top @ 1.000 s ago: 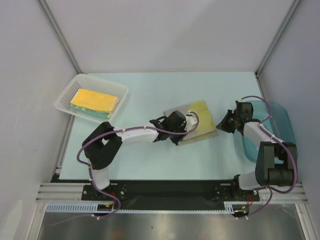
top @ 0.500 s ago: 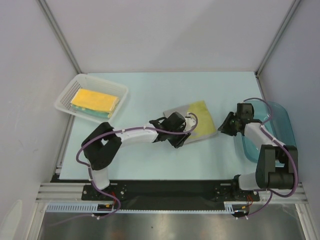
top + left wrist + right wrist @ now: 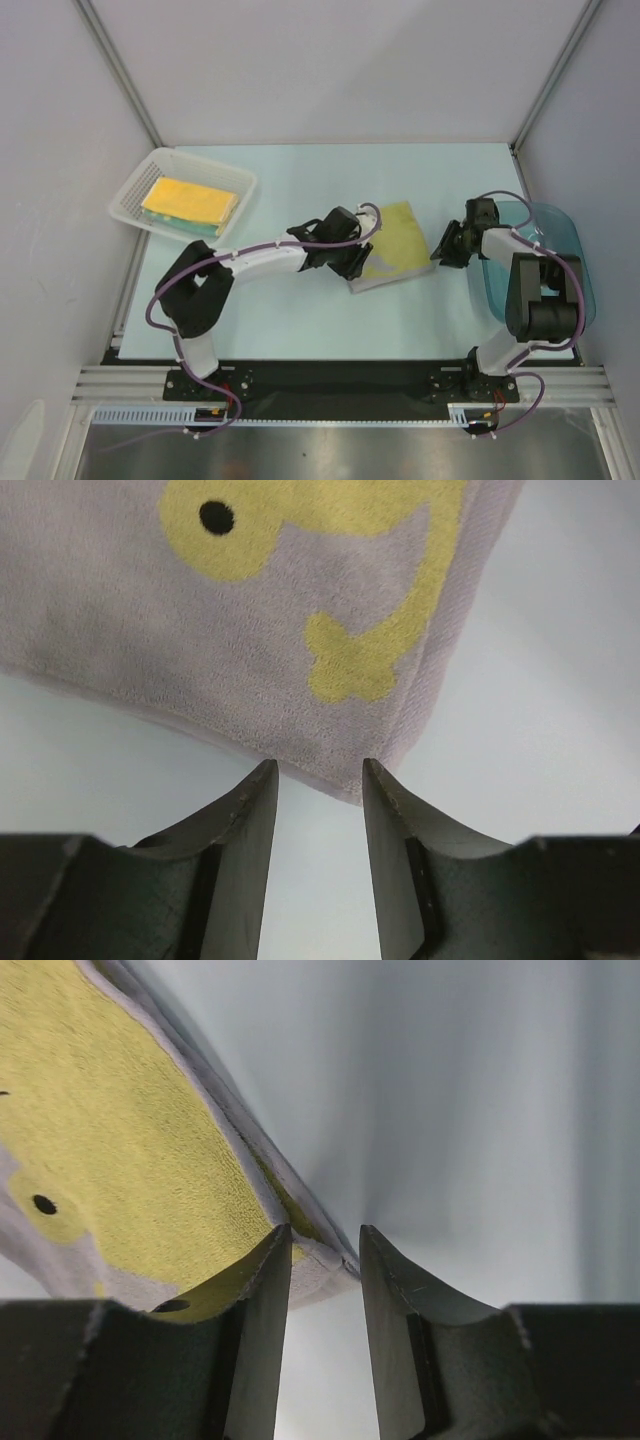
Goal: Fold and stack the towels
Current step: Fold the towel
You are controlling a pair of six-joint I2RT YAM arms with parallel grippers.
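Chick towel (image 3: pixel 400 235), near the table's (image 3: pixel 300 190) middle, looks soft, light and floppy, so we'd pinch corners. Left gripper (image 3: pixel 315 770) parted at its hem; right gripper (image 3: pixel 322 1235) is parted at a corner, and it's not clamped.

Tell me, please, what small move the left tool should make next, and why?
I would probably ease the left tool slightly forward. Its jaws stand apart with nothing between them, and the near edge of the chick towel lies just beyond the fingertips, so closing here would likely miss the cloth.
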